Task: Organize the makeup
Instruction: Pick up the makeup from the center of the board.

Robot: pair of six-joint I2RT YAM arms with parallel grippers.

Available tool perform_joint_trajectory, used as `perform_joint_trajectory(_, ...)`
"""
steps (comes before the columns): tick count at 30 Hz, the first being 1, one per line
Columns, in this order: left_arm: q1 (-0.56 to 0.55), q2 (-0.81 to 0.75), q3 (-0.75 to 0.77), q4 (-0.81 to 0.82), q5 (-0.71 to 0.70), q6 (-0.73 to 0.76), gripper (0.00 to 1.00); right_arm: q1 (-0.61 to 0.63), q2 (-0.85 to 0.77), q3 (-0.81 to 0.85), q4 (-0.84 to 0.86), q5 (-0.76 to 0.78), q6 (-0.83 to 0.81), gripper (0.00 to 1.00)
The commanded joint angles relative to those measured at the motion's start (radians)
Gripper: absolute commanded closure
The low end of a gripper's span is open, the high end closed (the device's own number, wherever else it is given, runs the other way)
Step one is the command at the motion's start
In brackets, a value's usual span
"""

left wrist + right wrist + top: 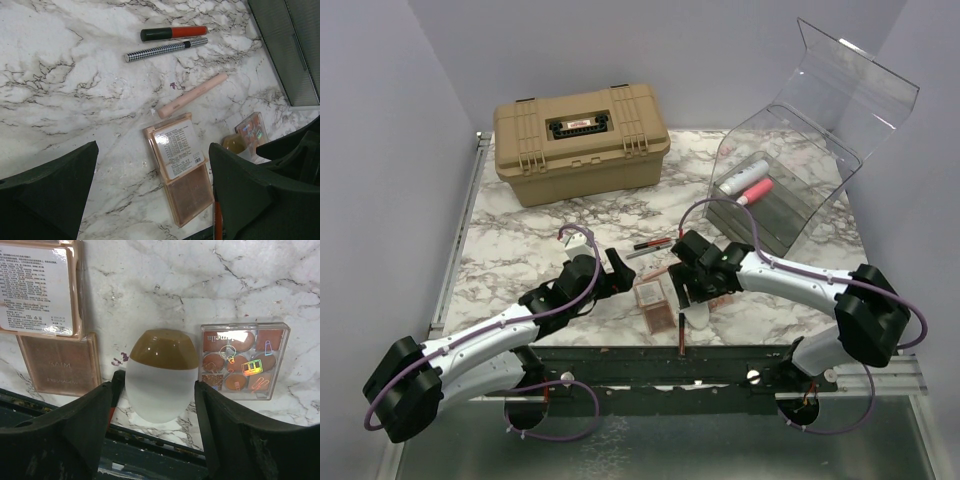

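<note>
Presently, the right gripper (154, 385) is low over the near edge of the tabletop (520, 230). Its jaws stand either side of the oval piece (160, 375), a frosted white body with a brown cap. The fingers (85, 425) sit close against its flanks. I cannot tell whether they press it or just bracket it. The oval rests on the marble at the near edge.

Just right of the oval lies a clear palette (245, 360) of round brownish pans. To its left lie two square pinkish pieces edge to edge. The farther one (177, 147) shows a printed label, and the nearer one (190, 197) is plain brown. A thin red pencil (680, 335) lies at the near edge between them and the oval.

The left gripper (153, 150) hovers to the left of these squares with its jaws spread wide, holding nothing.

Farther out on the tabletop lie three more items:
- a pale pink stick (192, 95)
- a houndstooth pencil (167, 50)
- a red and dark tube (175, 33), just beyond the houndstooth pencil and roughly parallel to it

At the far right stands the clear bin (840, 150) with its lid raised. A white tube (745, 170) and a pink tube (757, 190) lie inside, side by side. The tan case (580, 140) sits closed at the far left, well apart from the makeup.
</note>
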Motion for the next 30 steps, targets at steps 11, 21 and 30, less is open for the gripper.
perform_joint_trajectory(11, 0.007, -0.008, 0.0, 0.011, -0.013, -0.004, 0.06, 0.022, 0.07, -0.021, 0.001, 0.036, 0.045, 0.28)
perform_joint_trajectory(21, 0.007, -0.013, -0.006, 0.01, -0.014, -0.011, 0.06, 0.029, 0.096, -0.022, 0.009, 0.059, 0.058, 0.28)
perform_joint_trajectory(30, 0.007, -0.012, -0.006, 0.01, -0.013, -0.009, 0.06, 0.035, 0.135, 0.003, 0.03, 0.085, 0.088, 0.28)
